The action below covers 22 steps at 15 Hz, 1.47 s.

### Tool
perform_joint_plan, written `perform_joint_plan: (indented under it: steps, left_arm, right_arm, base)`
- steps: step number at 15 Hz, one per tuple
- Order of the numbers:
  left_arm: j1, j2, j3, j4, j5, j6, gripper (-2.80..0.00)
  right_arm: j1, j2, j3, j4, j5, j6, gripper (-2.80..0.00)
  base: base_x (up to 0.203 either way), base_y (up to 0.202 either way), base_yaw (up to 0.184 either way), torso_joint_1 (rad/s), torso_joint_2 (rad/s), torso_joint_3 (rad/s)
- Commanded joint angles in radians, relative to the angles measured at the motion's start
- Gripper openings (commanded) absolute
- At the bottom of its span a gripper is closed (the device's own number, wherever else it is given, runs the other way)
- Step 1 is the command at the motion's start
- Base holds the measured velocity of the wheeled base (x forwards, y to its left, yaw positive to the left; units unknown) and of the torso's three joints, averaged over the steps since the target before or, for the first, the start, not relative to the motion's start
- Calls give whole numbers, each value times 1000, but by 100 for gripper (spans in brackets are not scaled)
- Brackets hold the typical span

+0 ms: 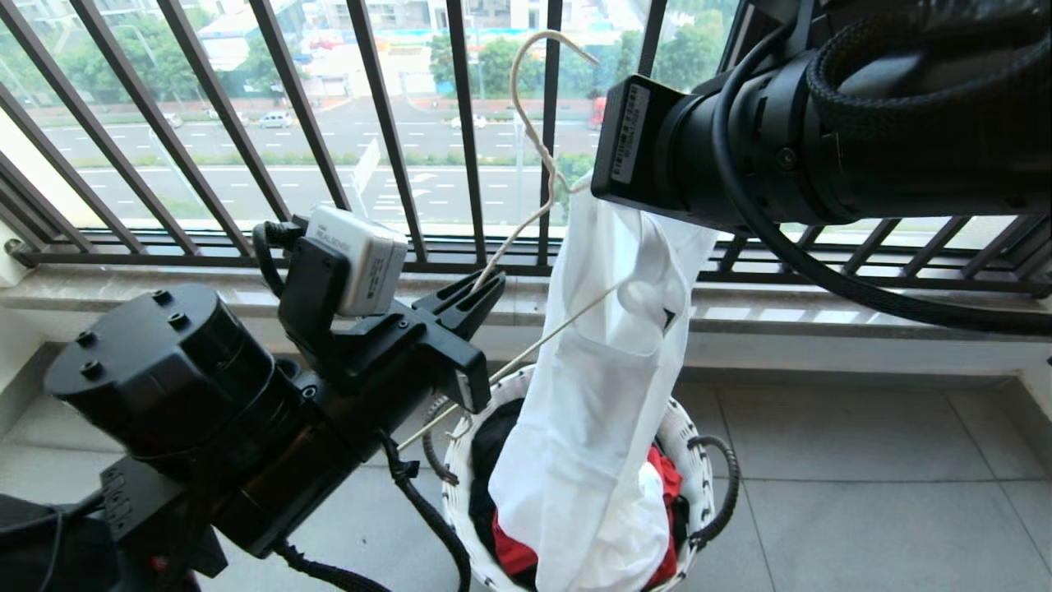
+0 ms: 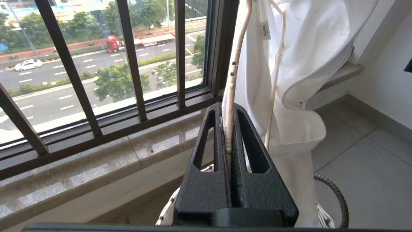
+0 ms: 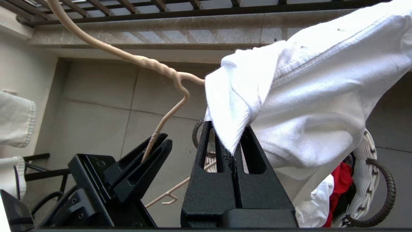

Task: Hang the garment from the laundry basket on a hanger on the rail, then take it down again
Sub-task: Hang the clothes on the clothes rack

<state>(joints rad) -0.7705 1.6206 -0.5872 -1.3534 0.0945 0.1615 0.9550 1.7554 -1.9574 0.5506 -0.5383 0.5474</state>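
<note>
The garment, a white T-shirt, hangs in a long fold, its lower end inside the laundry basket. My right gripper is shut on an edge of its fabric; in the head view the fingers are hidden behind the wrist. The thin cream hanger stands upright with its hook in the air and one arm running into the shirt. My left gripper is shut on the hanger's other arm, just left of the shirt. The rail is out of view.
The black window railing and a stone sill run close behind the arms. Red and black clothes lie in the basket. A pale garment hangs at one side of the right wrist view. Grey floor tiles spread right.
</note>
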Motion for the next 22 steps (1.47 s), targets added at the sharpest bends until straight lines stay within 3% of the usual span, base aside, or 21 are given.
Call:
perform_joint_plan:
  steps: [1,4,8,18,22]
  left_arm:
    - [-15,51,-3,-23,4,0,-280]
    - [-26,65,-5,-43,5,0,-280]
    - [-26,108,-26,-138,40,0,-280]
    - [-26,162,-97,-177,45,-34,-280]
    - [-27,146,-126,-177,89,-29,-280]
  right_arm:
    - [32,19,0,-26,-5,-21,-280]
    - [58,24,0,-100,-12,-109,-280]
    - [105,23,5,-98,-32,-112,-280]
    - [110,18,68,-98,-49,-149,-280]
    - [108,-9,67,-104,-49,-196,-280]
  base:
    - [0,0,0,0,0,0]
    - [0,0,0,0,0,0]
    - [0,0,0,0,0,0]
    - [0,0,0,0,0,0]
    - [0,0,0,0,0,0]
